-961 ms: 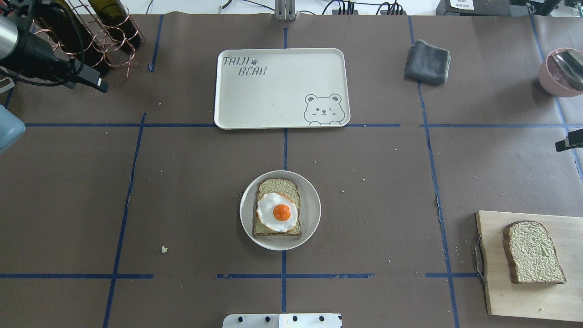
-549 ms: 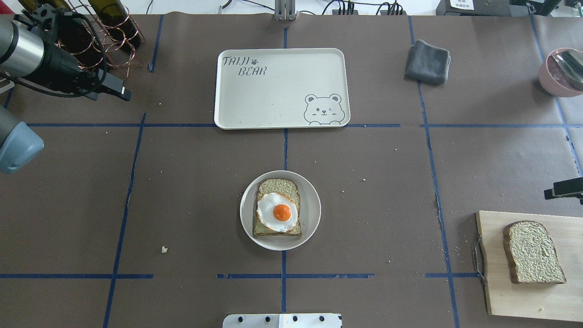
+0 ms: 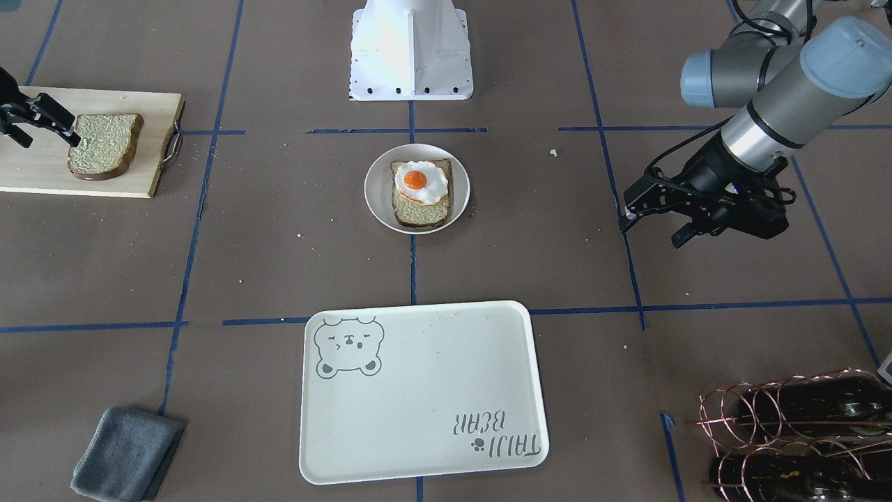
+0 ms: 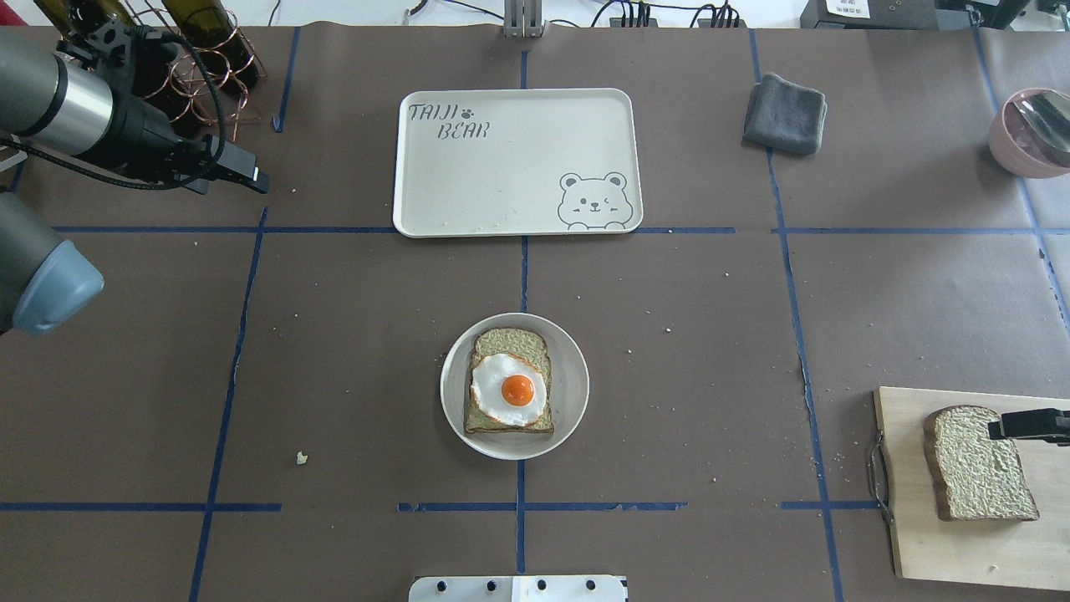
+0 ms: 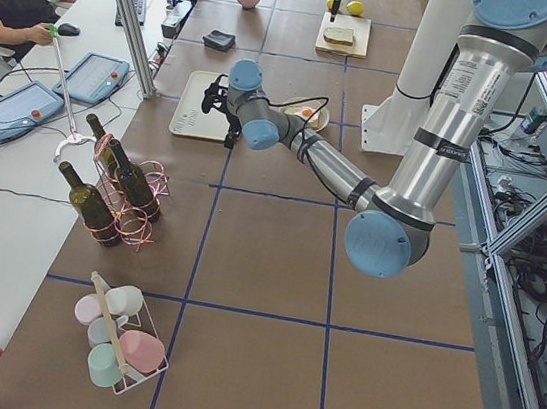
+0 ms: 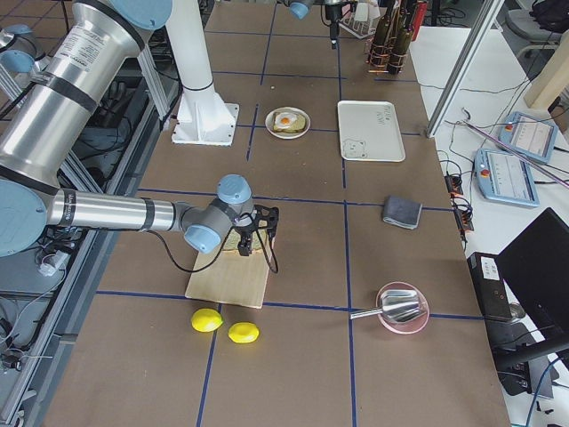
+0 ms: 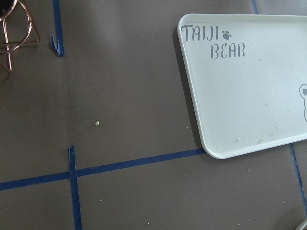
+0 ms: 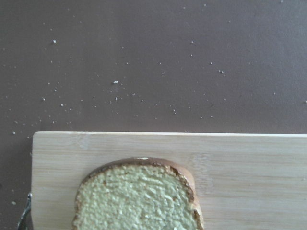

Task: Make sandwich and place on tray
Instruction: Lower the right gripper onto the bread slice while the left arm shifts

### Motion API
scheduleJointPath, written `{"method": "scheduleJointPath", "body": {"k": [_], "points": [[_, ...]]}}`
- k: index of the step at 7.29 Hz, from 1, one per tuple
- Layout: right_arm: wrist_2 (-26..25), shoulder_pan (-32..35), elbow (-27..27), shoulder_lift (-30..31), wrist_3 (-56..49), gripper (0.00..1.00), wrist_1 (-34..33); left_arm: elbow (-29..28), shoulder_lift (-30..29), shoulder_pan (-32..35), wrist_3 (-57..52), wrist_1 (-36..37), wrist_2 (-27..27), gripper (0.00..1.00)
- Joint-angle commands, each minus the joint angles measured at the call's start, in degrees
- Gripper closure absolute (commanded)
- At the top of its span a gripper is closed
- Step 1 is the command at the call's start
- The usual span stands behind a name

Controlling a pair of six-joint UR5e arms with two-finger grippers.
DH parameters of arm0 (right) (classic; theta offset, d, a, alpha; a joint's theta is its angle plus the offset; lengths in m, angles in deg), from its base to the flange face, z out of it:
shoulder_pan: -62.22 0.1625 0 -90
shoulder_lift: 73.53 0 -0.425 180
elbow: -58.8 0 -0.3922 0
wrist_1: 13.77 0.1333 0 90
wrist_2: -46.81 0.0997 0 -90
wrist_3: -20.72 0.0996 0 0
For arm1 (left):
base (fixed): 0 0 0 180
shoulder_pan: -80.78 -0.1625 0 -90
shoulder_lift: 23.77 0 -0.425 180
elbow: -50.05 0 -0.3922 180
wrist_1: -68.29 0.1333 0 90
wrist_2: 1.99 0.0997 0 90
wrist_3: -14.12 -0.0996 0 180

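Note:
One bread slice (image 4: pixel 508 343) with a white fried egg (image 4: pixel 510 390) on it lies on a small round plate (image 4: pixel 573 385) at the table's middle. A second bread slice (image 4: pixel 974 468) lies on the wooden cutting board (image 4: pixel 928 535) at the near right; it also shows in the right wrist view (image 8: pixel 136 199). The cream bear tray (image 4: pixel 518 159) lies empty at the far middle. My right gripper (image 4: pixel 999 428) is open and hovers over the second slice's far right corner. My left gripper (image 3: pixel 651 233) is open and empty above the table, left of the tray.
A copper rack with wine bottles (image 4: pixel 196 50) stands at the far left, behind my left arm. A folded grey cloth (image 4: pixel 786 113) lies right of the tray. A pink bowl with a metal scoop (image 4: pixel 1032 134) is at the far right. Two lemons (image 6: pixel 222 326) lie right of the board.
My left gripper has moved right, toward the tray's left side. My right gripper has moved toward the near edge, from bare table to over the slice on the cutting board.

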Motion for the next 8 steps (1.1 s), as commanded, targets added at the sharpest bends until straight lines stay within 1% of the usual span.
{"method": "scheduleJointPath", "body": {"k": [1,2,3,4,5,6,8], "points": [[-1.0,-3.1,-3.1,0.3,1.1,0.0,4.4,0.1,-0.1,-0.1,0.1,0.0,0.0,0.0],[-1.0,-3.7,-3.7,0.3,1.1,0.02,4.5,0.1,-0.1,0.0,0.1,0.0,0.0,0.0],[-1.0,-3.8,-3.8,0.2,1.1,0.1,4.5,0.0,-0.1,0.0,0.1,0.0,0.0,0.0],[-0.9,-3.8,-3.8,0.2,1.1,0.25,4.5,0.1,-0.1,0.0,0.1,0.0,0.0,0.0],[-0.8,-3.8,-3.8,0.2,1.1,0.45,4.5,0.0,-0.1,0.0,0.1,0.0,0.0,0.0],[-0.7,-3.8,-3.9,0.2,1.1,0.53,4.5,-0.1,-0.1,0.0,0.0,0.0,0.0,0.0],[-0.7,-3.9,-4.2,0.2,1.0,0.54,4.5,-0.2,-0.1,0.0,0.0,0.0,0.0,0.0]]}}
